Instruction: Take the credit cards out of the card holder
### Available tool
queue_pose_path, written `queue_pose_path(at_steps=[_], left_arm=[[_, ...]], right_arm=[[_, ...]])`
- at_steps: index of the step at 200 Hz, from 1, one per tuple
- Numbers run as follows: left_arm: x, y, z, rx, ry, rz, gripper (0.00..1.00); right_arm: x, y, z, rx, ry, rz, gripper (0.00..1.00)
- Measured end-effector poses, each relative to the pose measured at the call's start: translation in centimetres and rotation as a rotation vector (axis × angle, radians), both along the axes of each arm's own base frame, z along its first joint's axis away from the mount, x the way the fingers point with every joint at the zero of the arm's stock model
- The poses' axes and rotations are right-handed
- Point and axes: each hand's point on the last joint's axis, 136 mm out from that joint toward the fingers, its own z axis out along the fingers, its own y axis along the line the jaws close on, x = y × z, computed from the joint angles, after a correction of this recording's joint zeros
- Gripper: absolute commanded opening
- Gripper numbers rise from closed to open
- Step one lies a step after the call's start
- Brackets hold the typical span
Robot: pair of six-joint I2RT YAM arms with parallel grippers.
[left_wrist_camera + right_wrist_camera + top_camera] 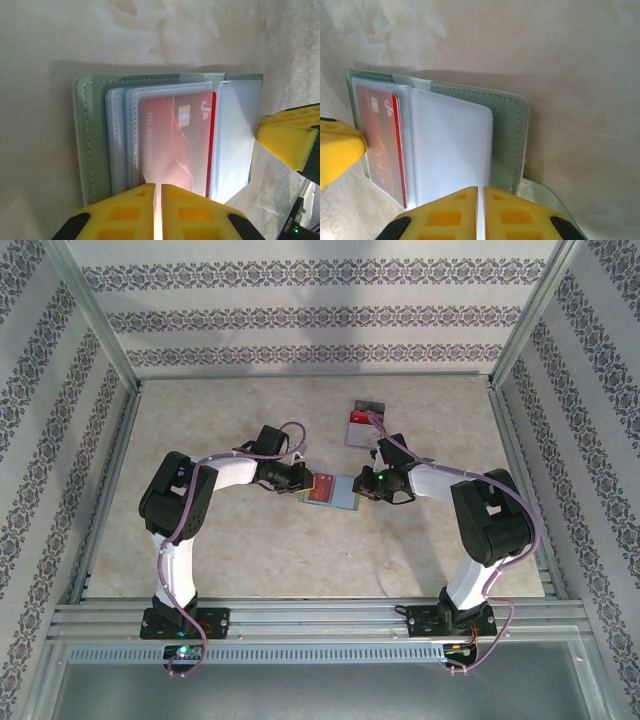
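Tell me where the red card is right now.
In the top view the red card sits in the open card holder at mid-table, between the left hand and the right hand, on the left hand's side.

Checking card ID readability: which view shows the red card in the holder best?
Left wrist: the red card faces the lens, chip and number readable. Right wrist catches it foreshortened at the card holder's left end; top external gives a small red patch.
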Motion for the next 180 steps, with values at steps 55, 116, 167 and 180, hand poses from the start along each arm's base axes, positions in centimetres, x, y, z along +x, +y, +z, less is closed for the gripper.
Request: queue_pose_path(at_steps=[55, 116, 167, 180], left_arm=[[0.0, -0.1, -0.1, -0.01, -0.004, 0.005, 0.12], [0.0, -0.1, -0.1, -0.016, -0.002, 0.009, 0.12], [0.0, 0.0, -0.1, -0.015, -0.001, 0.01, 0.12], [0.0, -0.1, -0.1, -0.016, -0.001, 0.01, 0.11]], right_arm=[[0.5, -0.5, 1.5, -0.015, -0.01, 0.01, 0.16], [1.7, 0.8, 8.8, 0.062, -0.163, 0.035, 0.25], [1.1, 5.9, 8.8, 0.198, -0.145, 0.115, 0.29], [1.1, 6.7, 7.7, 0.209, -0.115, 0.117, 0.29]])
